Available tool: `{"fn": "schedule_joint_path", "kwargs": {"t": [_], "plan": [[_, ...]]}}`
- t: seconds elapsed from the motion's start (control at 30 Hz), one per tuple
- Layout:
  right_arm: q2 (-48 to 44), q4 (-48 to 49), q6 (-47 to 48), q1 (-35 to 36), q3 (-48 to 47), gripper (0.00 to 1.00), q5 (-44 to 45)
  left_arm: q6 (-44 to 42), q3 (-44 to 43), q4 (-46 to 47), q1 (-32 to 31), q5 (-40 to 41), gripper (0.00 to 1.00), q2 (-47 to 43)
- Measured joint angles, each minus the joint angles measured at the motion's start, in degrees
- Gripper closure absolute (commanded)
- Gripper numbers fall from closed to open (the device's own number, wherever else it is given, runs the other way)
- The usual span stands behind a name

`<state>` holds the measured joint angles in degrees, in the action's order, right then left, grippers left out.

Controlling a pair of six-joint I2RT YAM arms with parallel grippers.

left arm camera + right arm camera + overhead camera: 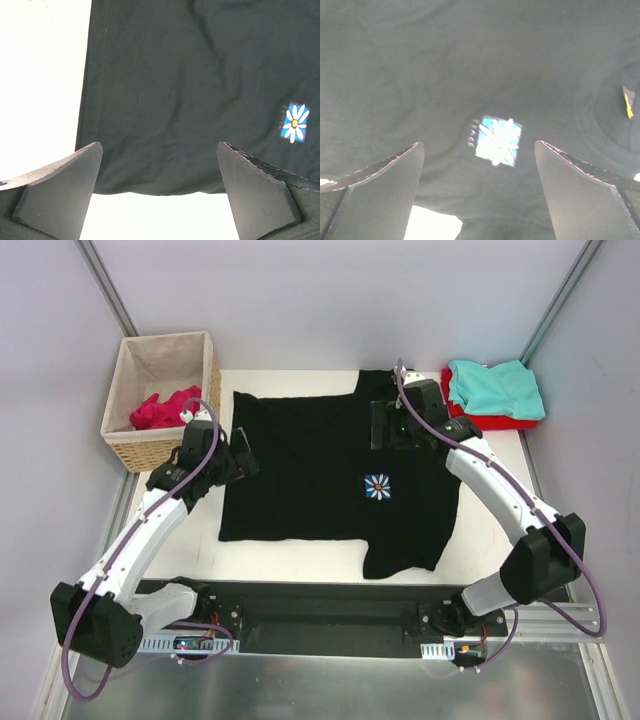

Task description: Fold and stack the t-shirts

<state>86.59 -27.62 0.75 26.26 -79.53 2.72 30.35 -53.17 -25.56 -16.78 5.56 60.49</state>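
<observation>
White bench carries the black t-shirt spread flat at its centre. Your left jaws at the shirt's 9 o'clock and right jaws at 1 o'clock gape wide, empty. It should handle as limp, light cloth; pinch hem or shoulder edges.

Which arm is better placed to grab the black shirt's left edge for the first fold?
Left. The open left end effector sits at the black t-shirt's left edge, which shows right in front of it in the wrist view. The right end effector is over the shirt's far right side.
</observation>
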Motion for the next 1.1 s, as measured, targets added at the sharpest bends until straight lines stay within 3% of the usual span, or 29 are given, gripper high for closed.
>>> {"fn": "schedule_joint_path", "kwargs": {"t": [0.17, 0.43, 0.63, 0.83, 1.1], "plan": [[-1.9, -0.09, -0.04, 1.31, 4.24, 0.04, 2.23, -0.42, -8.61, -0.37, 0.42, -0.74, 0.01, 9.73], [-4.42, -0.28, 0.44, 4.94, 5.73, 0.04, 3.87, -2.75, -29.35, 7.58, 1.14, -10.51, 0.01, 36.41], [-9.09, -0.9, 1.92, 4.96, 7.74, 0.04, 5.86, -3.45, -35.15, 8.35, 3.5, -14.49, 0.01, 49.05], [-10.84, -1.05, 2.43, 4.96, 8.2, 0.04, 6.51, -3.45, -35.74, 8.22, 8.76, -16.17, 0.01, 55.54], [-10.91, -0.85, 2.34, 4.96, 9.44, 0.04, 6.21, -3.61, -35.45, 8.52, 15.02, -19.69, 0.01, 56.02]]}}
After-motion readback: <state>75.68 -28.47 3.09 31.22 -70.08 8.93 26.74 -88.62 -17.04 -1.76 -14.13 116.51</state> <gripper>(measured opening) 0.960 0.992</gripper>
